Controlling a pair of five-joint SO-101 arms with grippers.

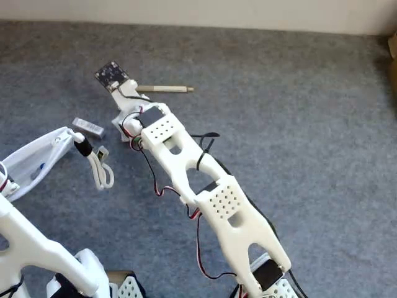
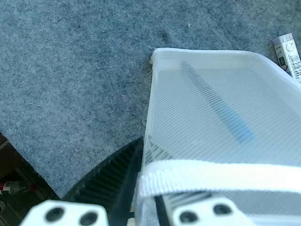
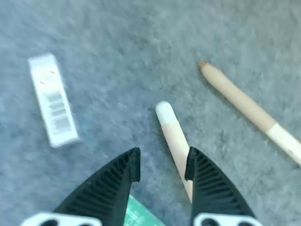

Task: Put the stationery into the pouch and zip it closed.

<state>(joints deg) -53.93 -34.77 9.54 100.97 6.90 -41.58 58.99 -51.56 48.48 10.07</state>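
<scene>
Left wrist view: left gripper (image 2: 148,176) clamped on pouch (image 2: 211,94) edge, blue pen (image 2: 223,113) inside. Right gripper (image 3: 162,159) jaws apart above grey carpet (image 3: 117,42), cream stick (image 3: 173,129) between them; eraser (image 3: 51,106) and pencil (image 3: 244,106) nearby.

Layout on the table (image 1: 298,93). The pouch (image 1: 37,155) lies at the left, one end between the fingers of the left pincer (image 2: 143,183); a pen (image 2: 221,110) lies inside it. A box (image 1: 87,127) lies just right of the pouch, between it and the right pincer (image 3: 163,162). A stick (image 3: 174,134) lies between that pincer's parted fingers (closer to one of them). A pencil (image 1: 164,89) lies farther back, apart from the stick.
</scene>
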